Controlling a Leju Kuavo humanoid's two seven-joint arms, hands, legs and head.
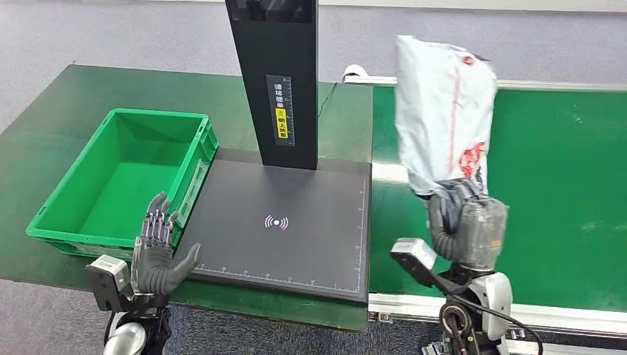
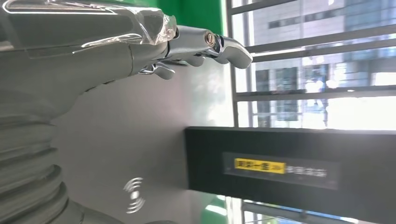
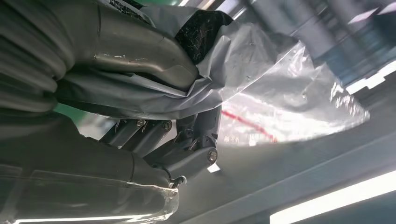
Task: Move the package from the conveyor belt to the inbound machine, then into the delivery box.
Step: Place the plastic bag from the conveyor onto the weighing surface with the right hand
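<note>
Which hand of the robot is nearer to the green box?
Left. The left hand is open just beside the green box's front corner; the right hand holds the package up over the conveyor belt, beyond the scanner plate.

White package (image 1: pixel 444 111) with red print, green crate (image 1: pixel 122 177), black scanner plate (image 1: pixel 288 229), green belt (image 1: pixel 562 185)

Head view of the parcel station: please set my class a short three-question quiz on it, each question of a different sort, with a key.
1. True or false: the package lies flat on the conveyor belt.
2. Which hand grips the package? A) left hand B) right hand
3. Fill in: the green crate holds ___.

Key: 1 false, it is held upright above the belt; 2 B; 3 nothing.
</note>
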